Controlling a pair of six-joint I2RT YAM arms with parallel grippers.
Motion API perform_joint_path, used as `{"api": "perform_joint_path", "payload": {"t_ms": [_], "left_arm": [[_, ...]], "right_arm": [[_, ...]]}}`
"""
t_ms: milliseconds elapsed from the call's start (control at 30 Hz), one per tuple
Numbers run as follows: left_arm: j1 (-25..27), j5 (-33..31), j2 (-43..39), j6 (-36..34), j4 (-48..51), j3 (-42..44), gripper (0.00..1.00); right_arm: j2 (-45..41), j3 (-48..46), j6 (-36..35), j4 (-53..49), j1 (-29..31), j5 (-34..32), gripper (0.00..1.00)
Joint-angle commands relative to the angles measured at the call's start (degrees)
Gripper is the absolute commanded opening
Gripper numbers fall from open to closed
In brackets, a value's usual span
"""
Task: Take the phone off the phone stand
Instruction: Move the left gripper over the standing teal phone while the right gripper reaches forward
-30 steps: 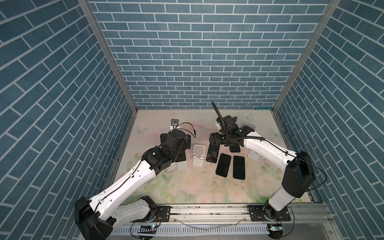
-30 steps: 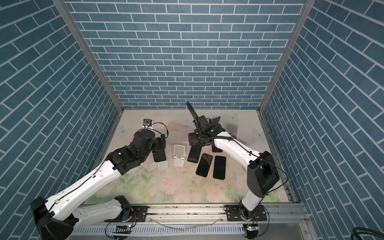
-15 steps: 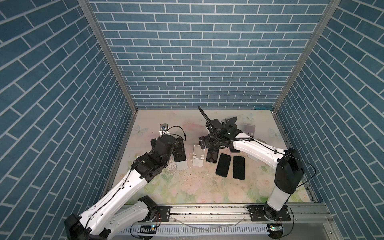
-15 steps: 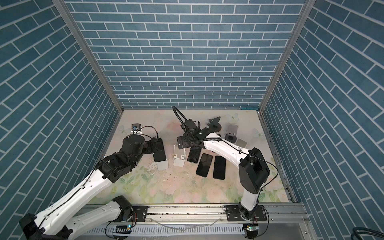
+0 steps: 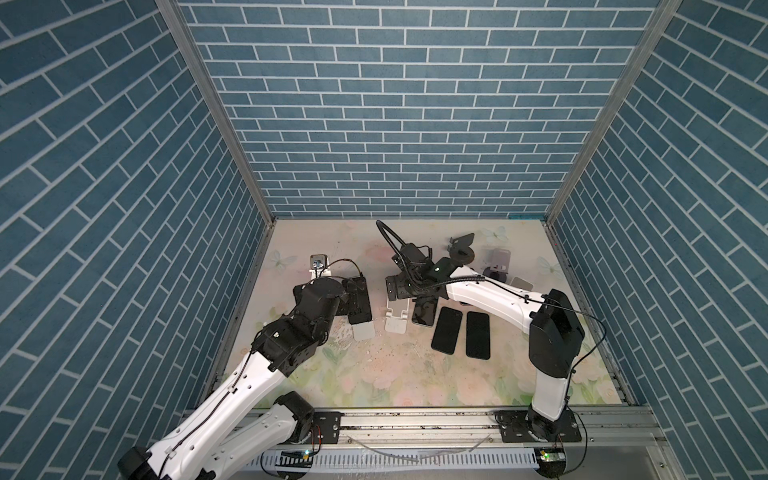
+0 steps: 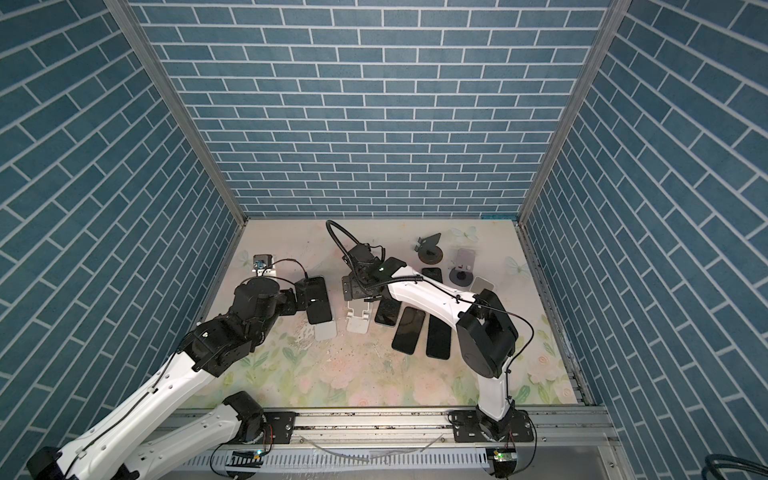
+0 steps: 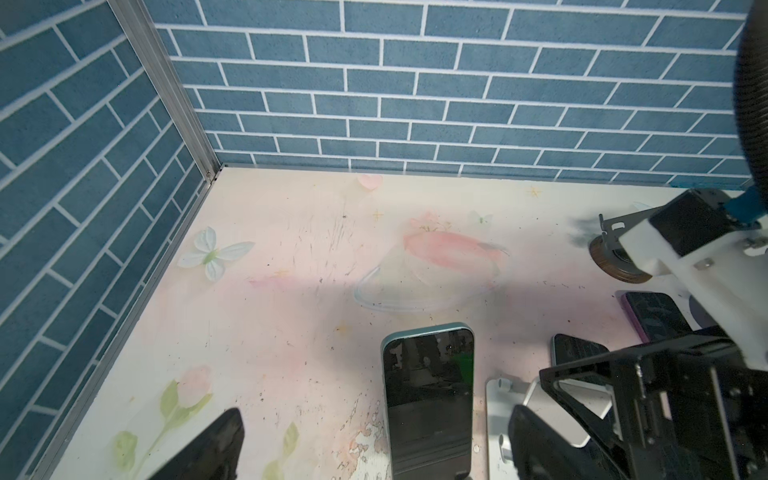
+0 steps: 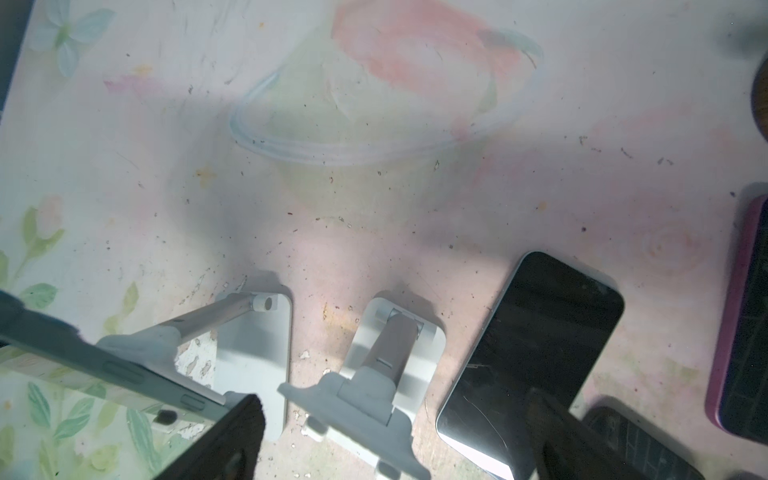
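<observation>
The phone [image 7: 428, 399] is propped on its stand [image 8: 253, 345], untouched between the wide-spread left pincer [image 7: 376, 411]; the right pincer [image 8: 395, 397] is held wide over an empty stand [image 8: 395, 353].

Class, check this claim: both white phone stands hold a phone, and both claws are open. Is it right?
Not quite. Only the loaded stand holds a phone. The empty stand beside it holds nothing, as the right wrist view shows. The left claw and right claw are indeed open.
</observation>
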State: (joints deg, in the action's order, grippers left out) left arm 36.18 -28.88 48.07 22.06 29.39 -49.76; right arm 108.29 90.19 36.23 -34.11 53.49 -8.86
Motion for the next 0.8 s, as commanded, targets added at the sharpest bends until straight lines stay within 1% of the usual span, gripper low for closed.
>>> {"api": "perform_joint_path", "payload": {"t_ms": [0, 233, 600, 767], "left_arm": [[-0.6, -0.1, -0.8, -0.1, 1.5, 0.8, 1.00], [-0.7, 0.2, -1.7, 0.0, 1.3, 1.7, 1.00], [-0.8, 1.1, -2.8, -0.1, 0.5, 3.3, 1.00], [-0.8, 1.7, -3.3, 0.0, -0.2, 4.2, 0.99]], "right_arm": [[1.3, 3.4, 3.2, -2.3, 1.0, -2.8, 0.98], [5.2, 8.1, 5.5, -6.4, 2.3, -6.1, 0.98], [9.3, 11.9, 9.1, -10.2, 3.1, -9.5, 0.96], [10.7, 13.0, 10.1, -11.5, 3.4, -9.7, 0.89]]}}
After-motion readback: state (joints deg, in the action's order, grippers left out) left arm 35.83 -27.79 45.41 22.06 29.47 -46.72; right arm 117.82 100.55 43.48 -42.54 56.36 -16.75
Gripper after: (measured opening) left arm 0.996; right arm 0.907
